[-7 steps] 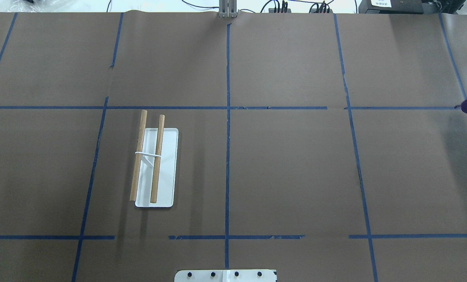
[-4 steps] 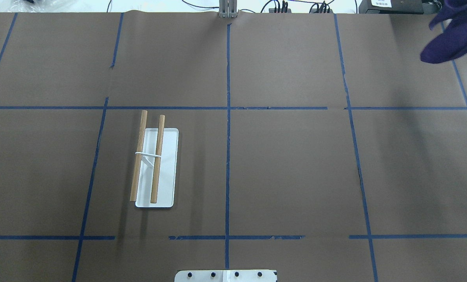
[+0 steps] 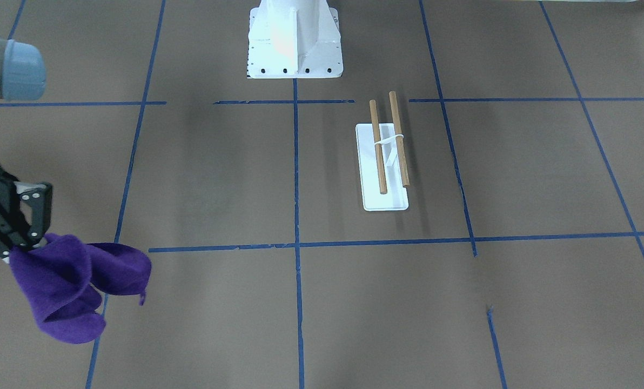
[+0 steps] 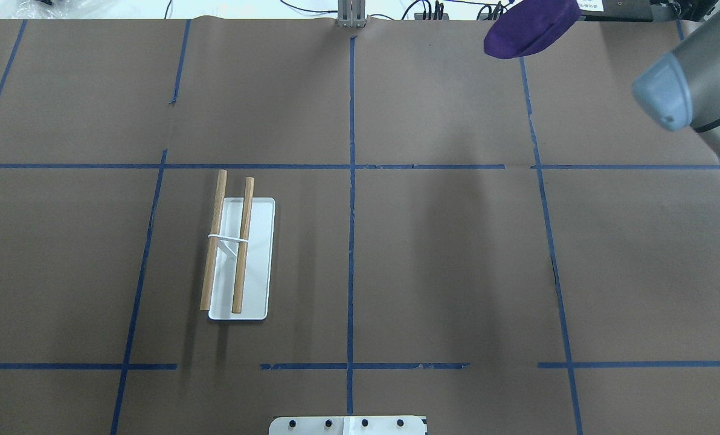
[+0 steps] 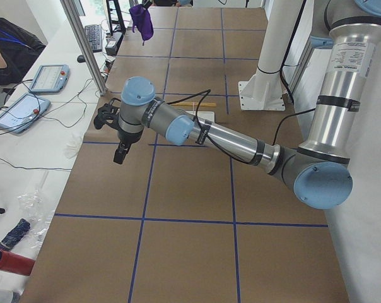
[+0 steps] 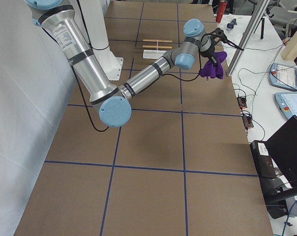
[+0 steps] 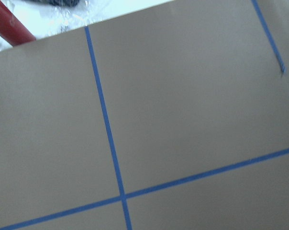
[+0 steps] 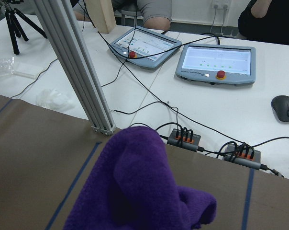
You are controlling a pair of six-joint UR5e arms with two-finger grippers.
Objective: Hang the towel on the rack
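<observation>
The rack stands left of centre: two parallel wooden dowels on a thin white support over a flat white base. It also shows in the front-facing view. My right gripper is shut on a bunched purple towel and holds it in the air. In the overhead view the towel is over the table's far edge, right of centre, far from the rack. It fills the bottom of the right wrist view. My left gripper shows only in the exterior left view, so I cannot tell if it is open or shut.
The white robot pedestal is at the near edge. An aluminium post stands at the far edge. Tablets and cables lie on the white table beyond. My right arm's elbow hangs over the far right.
The purple towel has moved from the right edge of the overhead view up to the far edge and then leftward. My right arm's elbow has come into view. The rack has not moved.
</observation>
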